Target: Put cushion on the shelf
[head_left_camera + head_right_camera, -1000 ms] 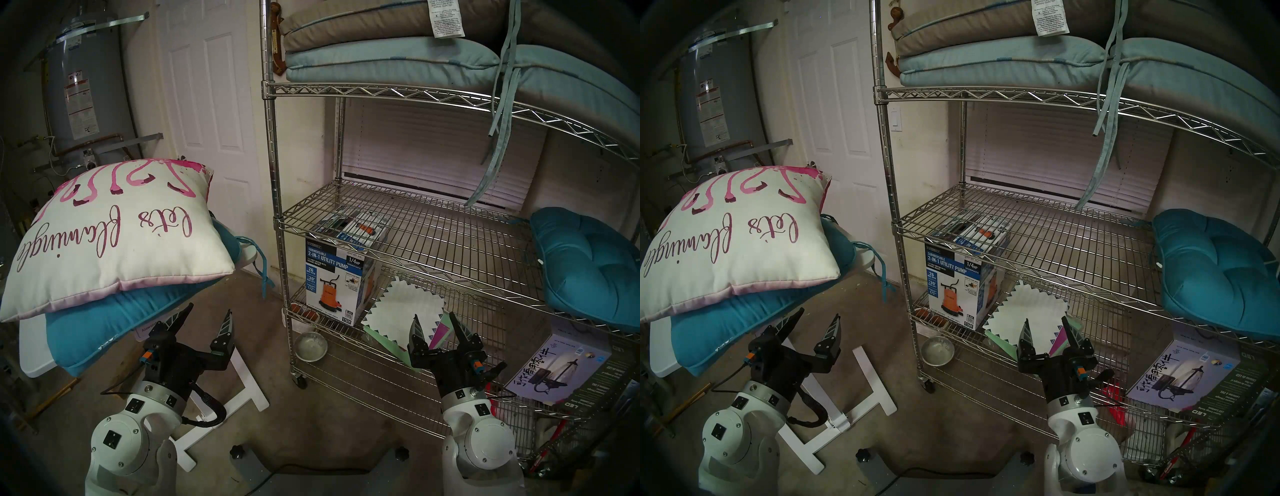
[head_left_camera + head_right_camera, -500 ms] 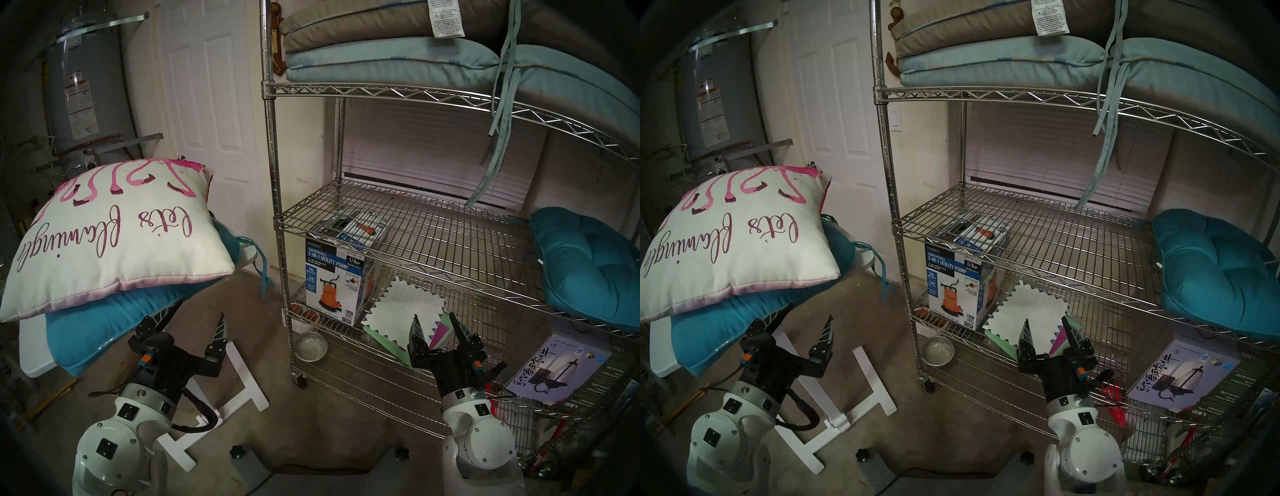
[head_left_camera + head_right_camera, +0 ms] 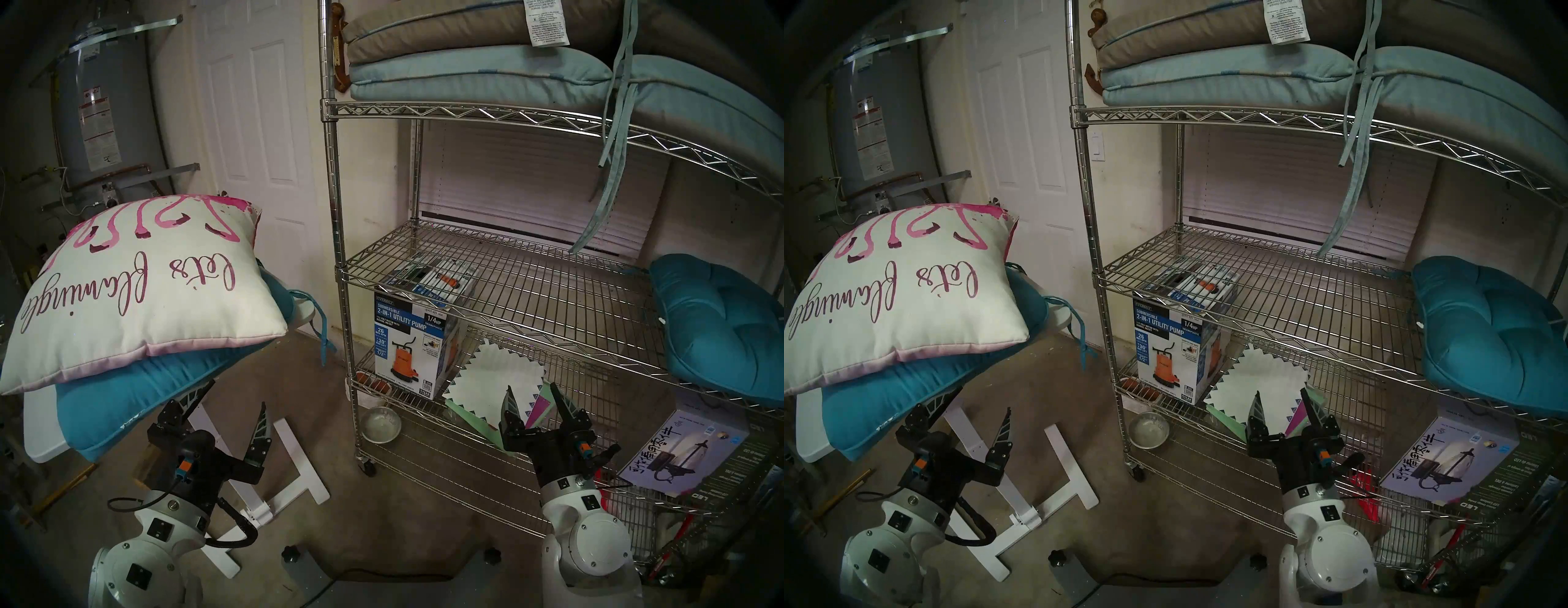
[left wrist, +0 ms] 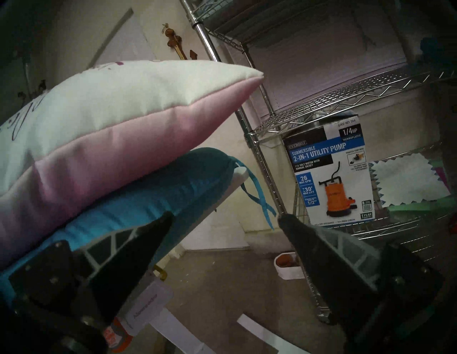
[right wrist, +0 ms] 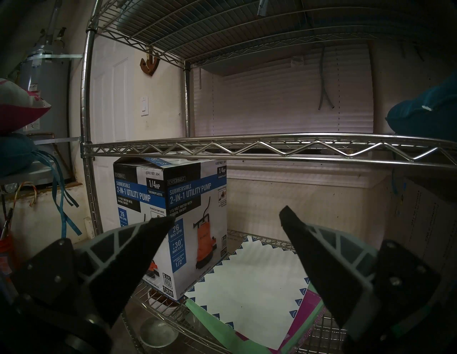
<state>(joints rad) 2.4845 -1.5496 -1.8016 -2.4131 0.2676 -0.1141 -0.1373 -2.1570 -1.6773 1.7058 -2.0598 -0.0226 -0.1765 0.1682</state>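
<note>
Both grippers gape empty | left gripper (image 3: 235,392) sits below cushion (image 3: 140,288); lift it, pinch the near corner, spare the teal pad (image 3: 140,395) | right gripper (image 3: 532,392) faces shelf (image 3: 500,297)

White rounded arm links, black hands, orange-blue connectors, black cables.

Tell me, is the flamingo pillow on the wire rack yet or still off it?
Off it. The cushion lies on a teal seat cushion left of the shelf; neither open gripper holds it.
</note>
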